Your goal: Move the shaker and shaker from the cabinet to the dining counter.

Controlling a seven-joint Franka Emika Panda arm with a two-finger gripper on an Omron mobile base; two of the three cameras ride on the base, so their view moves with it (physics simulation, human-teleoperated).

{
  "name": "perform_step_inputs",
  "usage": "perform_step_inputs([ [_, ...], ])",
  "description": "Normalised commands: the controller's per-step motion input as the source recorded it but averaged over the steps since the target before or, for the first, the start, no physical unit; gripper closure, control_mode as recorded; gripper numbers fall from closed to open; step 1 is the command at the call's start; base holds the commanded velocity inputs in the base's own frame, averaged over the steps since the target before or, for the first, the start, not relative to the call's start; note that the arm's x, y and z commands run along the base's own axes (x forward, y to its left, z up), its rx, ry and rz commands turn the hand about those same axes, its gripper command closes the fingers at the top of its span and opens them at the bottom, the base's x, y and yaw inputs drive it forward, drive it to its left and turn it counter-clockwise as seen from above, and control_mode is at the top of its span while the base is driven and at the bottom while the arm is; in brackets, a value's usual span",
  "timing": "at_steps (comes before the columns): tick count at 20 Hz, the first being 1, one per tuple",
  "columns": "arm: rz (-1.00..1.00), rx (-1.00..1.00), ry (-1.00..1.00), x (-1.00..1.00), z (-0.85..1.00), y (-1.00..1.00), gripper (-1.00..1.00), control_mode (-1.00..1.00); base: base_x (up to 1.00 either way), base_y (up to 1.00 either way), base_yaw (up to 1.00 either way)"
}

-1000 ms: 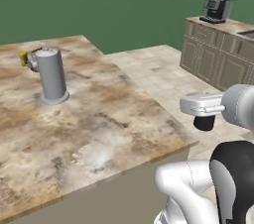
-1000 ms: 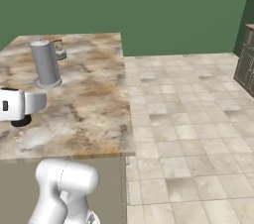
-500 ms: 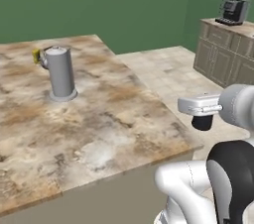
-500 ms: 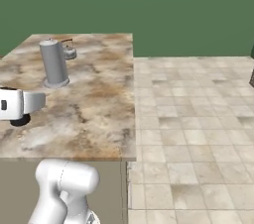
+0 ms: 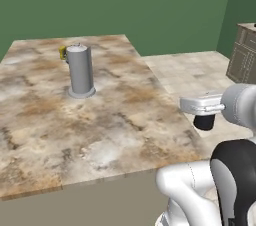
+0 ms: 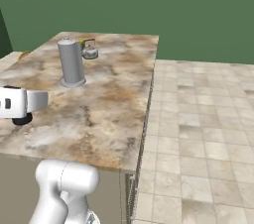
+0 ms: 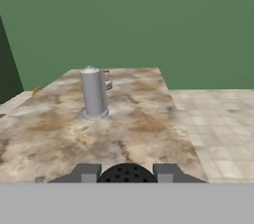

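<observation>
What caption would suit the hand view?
Gripper shut on a black shaker, facing the marbled dining counter and its tall grey cylinder.

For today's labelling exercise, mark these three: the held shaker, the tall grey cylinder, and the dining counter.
shaker (image 7: 127, 173): hand view, its dotted rounded top.
tall grey cylinder (image 5: 80, 70): left base view, mid-body.
dining counter (image 6: 111, 114): right base view, bare marbled top.

Small yellowish object (image 5: 62, 52) half hidden behind tall grey cylinder (image 5: 80, 70), unidentifiable.
</observation>
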Motion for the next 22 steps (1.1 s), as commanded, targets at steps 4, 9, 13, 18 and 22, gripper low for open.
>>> perform_step_inputs([
  [4, -0.02, 0.00, 0.00, 0.47, -0.02, 0.01, 1.00, -1.00, 0.00, 0.00, 0.00],
  [9, 0.00, 0.00, 0.00, 0.37, -0.09, 0.00, 1.00, -1.00, 0.00, 0.00, 0.00],
  [13, 0.00, 0.00, 0.00, 0.37, -0.14, 0.00, 1.00, -1.00, 0.00, 0.00, 0.00],
  [18, 0.00, -0.04, -0.09, 0.06, -0.42, 0.00, 1.00, -1.00, 0.00, 0.00, 0.00],
  [22, 0.04, -0.02, -0.06, 0.19, -0.43, 0.00, 1.00, -1.00, 0.00, 0.00, 0.00],
])
